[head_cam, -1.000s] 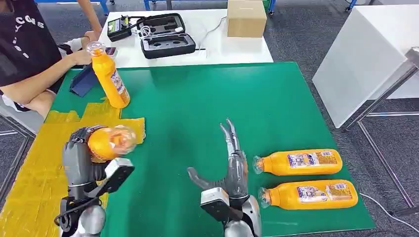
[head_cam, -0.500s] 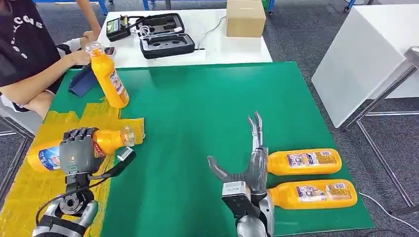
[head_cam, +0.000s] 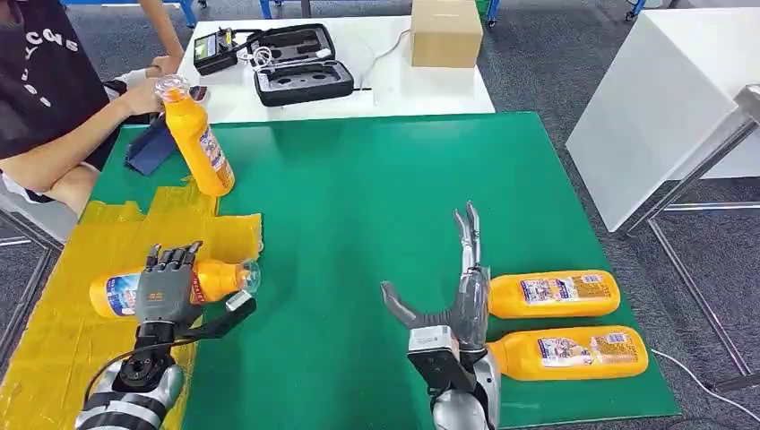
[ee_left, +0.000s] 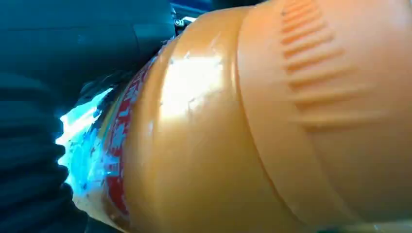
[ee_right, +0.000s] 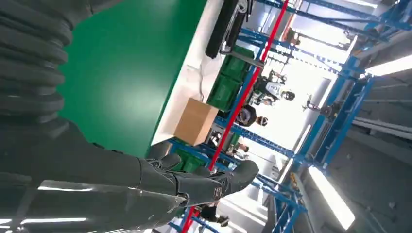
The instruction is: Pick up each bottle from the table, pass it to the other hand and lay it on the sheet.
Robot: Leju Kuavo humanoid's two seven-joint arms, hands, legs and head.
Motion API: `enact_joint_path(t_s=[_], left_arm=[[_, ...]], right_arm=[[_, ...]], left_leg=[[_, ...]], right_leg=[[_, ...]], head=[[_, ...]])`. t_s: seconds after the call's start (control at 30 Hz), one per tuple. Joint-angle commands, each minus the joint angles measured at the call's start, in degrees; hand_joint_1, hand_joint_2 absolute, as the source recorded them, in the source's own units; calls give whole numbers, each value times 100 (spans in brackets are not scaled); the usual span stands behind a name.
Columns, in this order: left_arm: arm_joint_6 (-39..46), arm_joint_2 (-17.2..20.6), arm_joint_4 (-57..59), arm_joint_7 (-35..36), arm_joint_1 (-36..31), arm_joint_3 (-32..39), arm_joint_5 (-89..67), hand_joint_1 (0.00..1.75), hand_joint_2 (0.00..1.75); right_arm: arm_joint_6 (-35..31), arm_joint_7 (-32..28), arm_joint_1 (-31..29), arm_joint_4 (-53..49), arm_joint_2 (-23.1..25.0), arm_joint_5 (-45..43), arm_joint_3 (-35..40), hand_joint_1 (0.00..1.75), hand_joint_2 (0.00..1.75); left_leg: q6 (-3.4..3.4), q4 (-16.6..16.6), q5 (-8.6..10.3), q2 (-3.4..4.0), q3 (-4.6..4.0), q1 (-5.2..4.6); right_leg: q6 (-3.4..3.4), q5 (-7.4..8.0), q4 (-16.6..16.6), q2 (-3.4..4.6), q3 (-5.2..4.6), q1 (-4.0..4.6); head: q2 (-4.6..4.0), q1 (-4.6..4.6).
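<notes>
An orange bottle [head_cam: 112,294] lies on its side on the yellow sheet [head_cam: 54,358], cap toward the green mat. My left hand [head_cam: 166,288] has let go of it and is open over the middle, fingers reaching across its far side; the left wrist view has the bottle [ee_left: 272,121] pressed close to the palm. My right hand [head_cam: 453,300] is open with straight fingers, just beside the cap ends of two more bottles [head_cam: 551,294] [head_cam: 569,351] lying on the mat. In the right wrist view, that hand [ee_right: 160,184] holds nothing. A fourth bottle [head_cam: 199,143] stands tilted at the sheet's far end, with a person's hand [head_cam: 143,97] at its cap.
The green mat [head_cam: 358,197] covers the table between my hands. A person sits at the far left beside a blue object [head_cam: 148,148]. Behind the mat, a white table holds a black case [head_cam: 296,63] and a cardboard box [head_cam: 445,31]. Another white table [head_cam: 663,107] stands to the right.
My left hand turned the bottle sideways and lowered it onto the yellow sheet. My right hand moved right, up to the caps of the two lying bottles.
</notes>
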Motion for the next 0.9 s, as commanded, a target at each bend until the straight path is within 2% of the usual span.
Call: enact_joint_path(t_s=[0.03,0.2,0.3,0.5,0.6,0.7,0.77,0.83,0.87,0.9], left_arm=[[-3,-622,953,-413,-355,894,249,0,175],[-74,-671,906,-622,-328,1083,496,0,175],[-459,-735,921,-966,-296,1222,918,0,175],[-704,-795,839,-1120,-225,1267,1113,0,175],[-714,-901,577,-1511,-72,1315,1594,0,175],[-405,-1101,-26,-2438,162,1428,2725,0,175],[-527,-1222,-696,-3214,446,1445,3792,0,175],[-1497,-1388,-1850,-4231,922,1393,5552,0,175],[-1906,-1460,-2487,-4567,1204,1412,6186,0,175],[-2050,-1504,-2919,-4689,1403,1424,6391,0,175]], right_arm=[[95,82,-135,103,-199,58,-23,0,175],[171,137,-147,123,-247,110,-42,0,175],[232,164,-150,144,-279,188,-107,0,175],[304,217,-156,137,-281,283,-183,0,175],[371,279,-178,219,-296,355,-269,0,175],[281,255,-160,252,-343,483,-305,0,175],[128,264,-121,209,-431,673,-337,0,175],[537,584,-110,119,-783,918,-281,0,175],[616,799,-99,69,-1003,1450,-276,0,175],[681,911,-70,-12,-1124,1608,-298,0,175]], left_leg=[[1,-5,-6,3,25,2],[0,-6,-2,1,16,-1],[-1,-6,-5,3,23,0],[-1,-8,-3,6,24,-2],[0,-7,-4,7,31,-2],[0,-9,-5,11,41,-1],[2,-6,-4,5,38,-2],[2,-1,-5,-1,28,0],[4,0,-10,5,33,1],[5,2,-11,7,28,1]], right_leg=[[3,-5,-14,-10,33,4],[1,-2,-9,-4,23,1],[1,-3,-12,-6,31,3],[1,-1,-11,1,30,1],[2,-1,-12,1,36,1],[2,0,-16,3,51,3],[3,0,-12,3,49,1],[3,-1,-9,-1,40,2],[5,-4,-13,1,47,4],[5,-3,-12,5,39,4]], head=[[0,-2],[0,-2],[0,-2],[0,-2],[0,-2],[0,-4],[0,-2],[0,-2],[0,-2],[0,-2]])
